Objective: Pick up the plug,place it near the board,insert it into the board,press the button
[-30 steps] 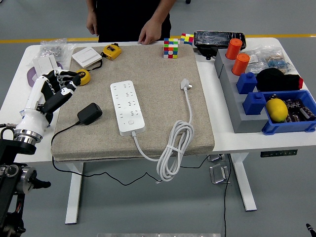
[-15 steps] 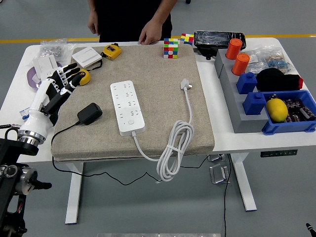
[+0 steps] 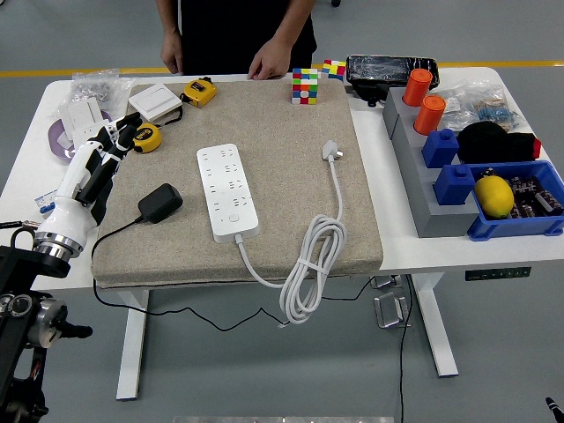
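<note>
Plug (image 3: 159, 204), black, w/ thin black cord, lies on the tan mat's (image 3: 264, 115) left part, well apart from any hand. Going L to R, we see the left hand (image 3: 99, 163) at the mat's left edge, white w/ black joints, fingers loosely extended and holding nothing, tips pointing toward a yellow tape measure (image 3: 145, 137) just beyond them. Behind it: a plastic bag, white wall switch (image 3: 155, 102), second yellow tape measure (image 3: 199, 91). Near mat centre, just right of the plug, sits the white power strip (image 3: 227, 191), its button end toward us; its white cable (image 3: 308, 264) loops over the mat's front edge and runs back up to a white 3-pin plug head (image 3: 331, 152). At the far edge a person's hand (image 3: 267, 62) rests fingertips on the table, other hand hangs by their side. Cube puzzle (image 3: 305, 85) next to that. Right side: grey rack w/ orange cylinders (image 3: 419, 86) and blue blocks, then blue bin (image 3: 529, 216) w/ a lemon (image 3: 493, 195). Right hand is barely visible to us.
</note>
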